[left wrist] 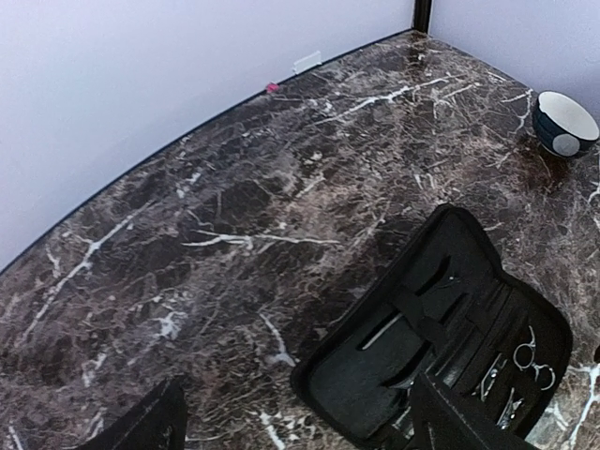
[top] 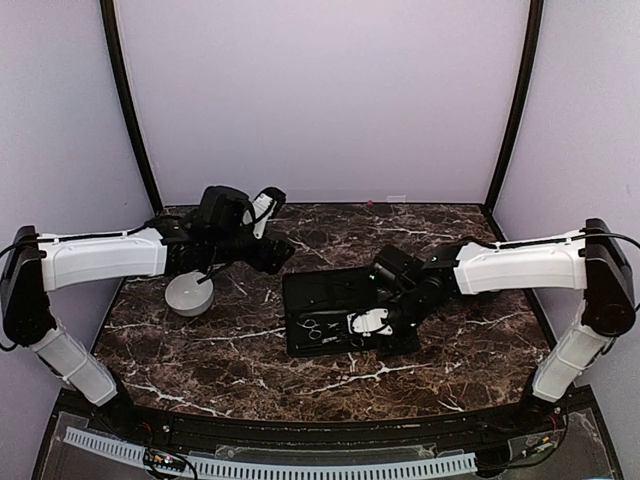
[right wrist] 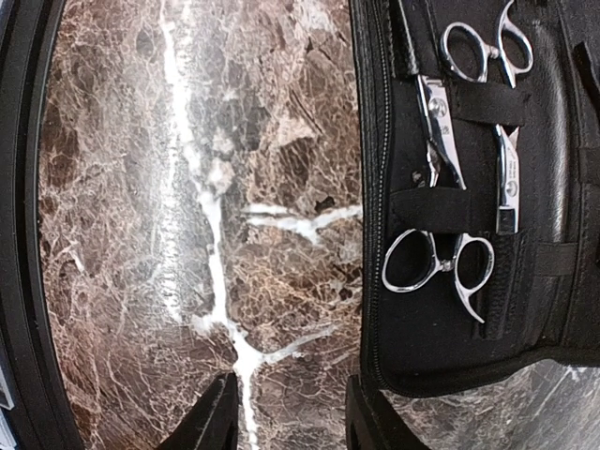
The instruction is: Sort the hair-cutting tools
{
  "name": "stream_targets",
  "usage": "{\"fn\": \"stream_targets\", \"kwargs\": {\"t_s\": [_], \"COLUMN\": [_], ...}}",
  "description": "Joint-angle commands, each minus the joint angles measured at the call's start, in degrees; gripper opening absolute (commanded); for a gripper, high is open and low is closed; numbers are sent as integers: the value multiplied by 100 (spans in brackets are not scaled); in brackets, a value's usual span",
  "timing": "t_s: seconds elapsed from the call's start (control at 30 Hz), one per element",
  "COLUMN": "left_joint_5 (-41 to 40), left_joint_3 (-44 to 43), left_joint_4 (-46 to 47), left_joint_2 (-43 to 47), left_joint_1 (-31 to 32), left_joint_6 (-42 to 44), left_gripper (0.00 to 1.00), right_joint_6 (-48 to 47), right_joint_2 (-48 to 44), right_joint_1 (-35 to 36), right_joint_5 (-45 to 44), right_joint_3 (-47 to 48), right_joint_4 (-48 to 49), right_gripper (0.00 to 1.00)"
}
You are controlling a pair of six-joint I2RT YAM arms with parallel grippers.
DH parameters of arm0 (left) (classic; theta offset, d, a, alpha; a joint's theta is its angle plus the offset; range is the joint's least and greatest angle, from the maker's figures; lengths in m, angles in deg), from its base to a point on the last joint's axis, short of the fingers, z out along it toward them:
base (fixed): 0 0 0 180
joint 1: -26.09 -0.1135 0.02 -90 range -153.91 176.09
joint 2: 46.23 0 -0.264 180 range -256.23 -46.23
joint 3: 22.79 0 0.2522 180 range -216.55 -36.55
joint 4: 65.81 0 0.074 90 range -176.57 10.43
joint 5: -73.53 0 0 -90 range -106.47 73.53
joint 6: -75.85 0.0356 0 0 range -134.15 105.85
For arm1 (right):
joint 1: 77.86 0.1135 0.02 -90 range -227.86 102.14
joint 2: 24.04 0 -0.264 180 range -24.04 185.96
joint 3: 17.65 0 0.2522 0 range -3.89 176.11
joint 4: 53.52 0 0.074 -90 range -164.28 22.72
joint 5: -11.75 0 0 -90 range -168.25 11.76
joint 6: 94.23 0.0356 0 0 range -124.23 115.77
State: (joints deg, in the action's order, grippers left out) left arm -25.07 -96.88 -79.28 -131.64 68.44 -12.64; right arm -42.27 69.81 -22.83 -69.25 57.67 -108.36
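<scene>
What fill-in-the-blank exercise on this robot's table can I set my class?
The open black fabric case lies on a dark ___-patterned table.
The right wrist view shows ___ silver ring-handled scissors strapped inside it.
The round white bowl stands on the robot's ___ side of the case.
The right gripper, above the case, is ___ and holds nothing.
Missing words: marble, two, left, open.

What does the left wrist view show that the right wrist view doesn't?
Left wrist only: a dark blue bowl near the wall, and the open black case almost whole, with slim dark pieces inside. Right wrist only: a close view of two silver scissors lying opposite ways, blades under elastic straps. Both: the case, the scissors, the marble table.
</scene>
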Motion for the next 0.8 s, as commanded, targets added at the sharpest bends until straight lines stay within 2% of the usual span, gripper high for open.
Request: {"fn": "stream_targets", "kwargs": {"t_s": [0.0,0.1,0.2,0.27,0.33,0.53,0.63,0.77], "left_joint_5": [901,1198,1085,1006,1052,2125,2731,3059], "left_joint_3": [-555,-888,-1128,-1221,-1272,-1356,-1380,-1375], "left_joint_4": [-690,-1116,-1438,-1557,-1625,-1553,-1415,-1315], "left_joint_2": [-521,-965,-1314,-1450,-1552,-1826,-1977,-2165], "left_joint_1": [2,3,-5,-21,-107,-655,-934,-1021], "left_joint_6": [-544,-818,-973,-1002,-1132,-1577,-1716,-1769], "left_gripper": [84,80,76,76,82,88,88,88], "right_joint_6": [53,197,352,431,552,1074,1323,1489], "right_joint_2": [-419,-516,-641,-745,-842,-986,-878,-920], "right_joint_1": [-27,-206,-547,-831,-1105,-1809,-1896,-1977], "right_joint_5": [-102,-148,-58,51,209,765,570,469], "right_joint_3": [198,241,355,406,593,693,755,654], "right_joint_4": [-11,95,202,261,317,628,692,891], "right_gripper": [42,45,46,48,53,69,72,76]}}
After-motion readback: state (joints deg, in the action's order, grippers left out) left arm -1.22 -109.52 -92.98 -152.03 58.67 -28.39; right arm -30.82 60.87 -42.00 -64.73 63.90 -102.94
